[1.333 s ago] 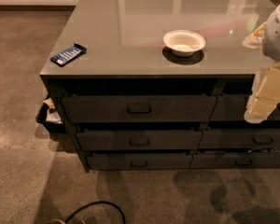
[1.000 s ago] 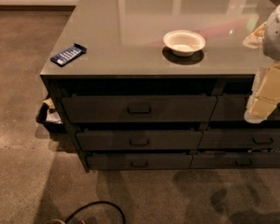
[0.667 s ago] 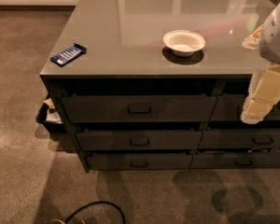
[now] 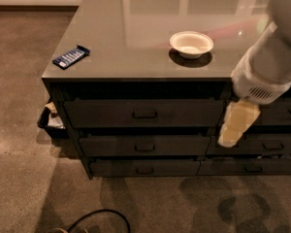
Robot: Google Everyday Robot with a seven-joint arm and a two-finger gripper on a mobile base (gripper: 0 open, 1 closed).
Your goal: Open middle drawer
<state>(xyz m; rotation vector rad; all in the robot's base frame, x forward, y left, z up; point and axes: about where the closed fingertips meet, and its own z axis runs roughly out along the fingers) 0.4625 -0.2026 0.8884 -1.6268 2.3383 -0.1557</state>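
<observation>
So from the one camera view we've got: the pale yellowish claw [image 4: 231,138] hangs off the chunky white arm [image 4: 269,62], down in front of the cabinet face, right about at the seam between the two drawer columns. We honestly can't tell if it's spread or closed, it just reads as one blob. It isn't holding anything that we can see. The wide dark grey middle drawer [image 4: 184,145] sits just left of the claw at about the same height and looks shut. Its small rectangular pull handle [image 4: 144,148] is further left, well apart from the claw. Our guess is it handles like a rigid metal drawer on slides. It's stiff and not fragile, it may be a bit heavy if loaded, and it wants a straight pull outward. The flat front gives nothing to grab, so the handle is the only sane spot, and it's a shallow little loop that could slip. Above and left of the claw is the taller-fronted top drawer [image 4: 102,113], and below left is the thin bottom drawer [image 4: 111,168], so we'd watch not to hook the wrong pull. Room-wise, the brownish concrete floor [image 4: 150,203] in front of the drawer looks open. There's a black cable [image 4: 104,215] low and left of the claw, and a dark bin [image 4: 48,123] tucked at the far left corner. Up on the glossy grey countertop [image 4: 136,28] above the claw sit a white bowl [image 4: 191,43] and a blue packet [image 4: 71,56], both out of the pull path.
</observation>
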